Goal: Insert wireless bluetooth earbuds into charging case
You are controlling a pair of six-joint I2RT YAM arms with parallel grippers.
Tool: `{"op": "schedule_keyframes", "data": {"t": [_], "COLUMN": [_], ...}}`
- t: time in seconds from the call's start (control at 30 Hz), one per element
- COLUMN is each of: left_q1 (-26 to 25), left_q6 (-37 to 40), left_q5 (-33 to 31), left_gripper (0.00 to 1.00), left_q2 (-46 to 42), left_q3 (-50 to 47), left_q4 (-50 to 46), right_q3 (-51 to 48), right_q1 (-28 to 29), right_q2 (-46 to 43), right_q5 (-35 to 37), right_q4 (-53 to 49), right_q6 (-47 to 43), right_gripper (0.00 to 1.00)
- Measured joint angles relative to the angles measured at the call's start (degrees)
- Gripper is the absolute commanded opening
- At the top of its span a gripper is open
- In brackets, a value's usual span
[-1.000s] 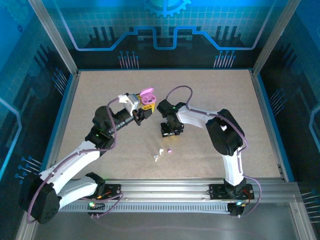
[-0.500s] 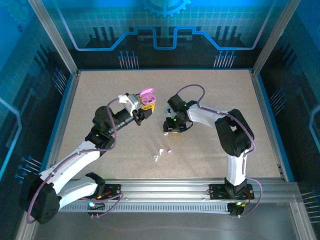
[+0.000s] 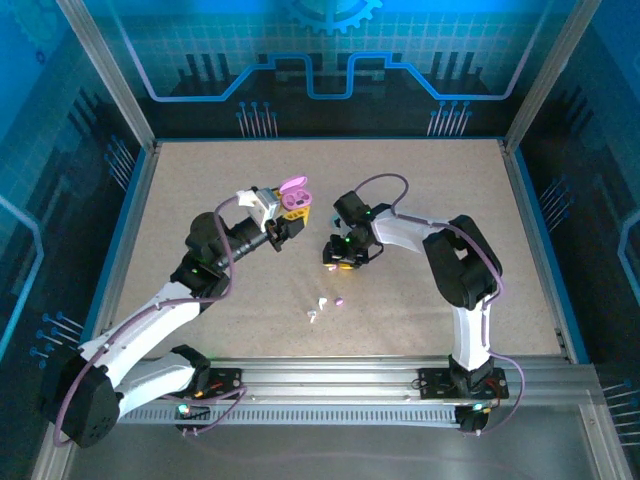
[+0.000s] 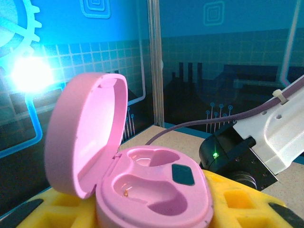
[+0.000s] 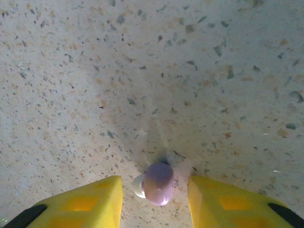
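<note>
My left gripper (image 3: 290, 215) is shut on a pink charging case (image 3: 294, 198) and holds it above the table with the lid up. In the left wrist view the charging case (image 4: 156, 190) sits between my yellow fingers (image 4: 247, 202); both of its wells are empty. My right gripper (image 3: 342, 258) points down at the table to the right of the case. In the right wrist view a pink-purple earbud (image 5: 159, 183) with a white tip lies on the table between my open gripper (image 5: 154, 186), with a gap on each side. Three more earbuds, two white (image 3: 316, 312) and one purple (image 3: 339, 300), lie nearer the front.
The speckled tabletop (image 3: 430, 200) is bordered by a blue rim and aluminium posts. My right arm's purple cable (image 3: 385, 182) loops above its wrist. The right arm's dark wrist (image 4: 228, 152) shows close behind the case in the left wrist view.
My right arm has swung its elbow to the right and turned its wrist, with the gripper staying over nearly the same spot. The left arm and the case have not moved.
</note>
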Motion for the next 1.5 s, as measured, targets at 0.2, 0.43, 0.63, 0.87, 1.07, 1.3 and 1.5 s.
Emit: {"op": "schedule_keyframes", "data": {"t": [0.2, 0.43, 0.63, 0.87, 1.07, 1.3, 1.5], "left_q1": [0.00, 0.00, 0.00, 0.00, 0.00, 0.00, 0.00], "left_q6": [-0.02, -0.02, -0.02, -0.02, -0.02, 0.00, 0.00], "left_q5": [0.00, 0.00, 0.00, 0.00, -0.02, -0.20, -0.61], "left_gripper": [0.34, 0.35, 0.35, 0.35, 0.35, 0.35, 0.35], "left_q2": [0.00, 0.00, 0.00, 0.00, 0.00, -0.04, -0.17], "left_q3": [0.00, 0.00, 0.00, 0.00, 0.00, -0.39, -0.74], "left_q4": [0.00, 0.00, 0.00, 0.00, 0.00, 0.00, 0.00], "right_q3": [0.00, 0.00, 0.90, 3.02, 4.72, 6.64, 8.87], "right_q1": [-0.09, -0.07, 0.26, 1.09, 1.81, 2.51, 3.23], "right_q2": [0.22, 0.24, 1.44, 2.91, 3.50, 4.50, 4.61], "right_q5": [-1.05, -2.71, -3.89, -4.26, -4.52, -4.85, -4.79], "right_q4": [1.09, 1.75, 1.95, 1.70, 1.42, -0.15, -2.62], "right_q6": [0.04, 0.02, -0.20, -0.92, -1.44, -2.16, -3.56], "right_gripper": [0.36, 0.36, 0.36, 0.36, 0.36, 0.36, 0.36]}}
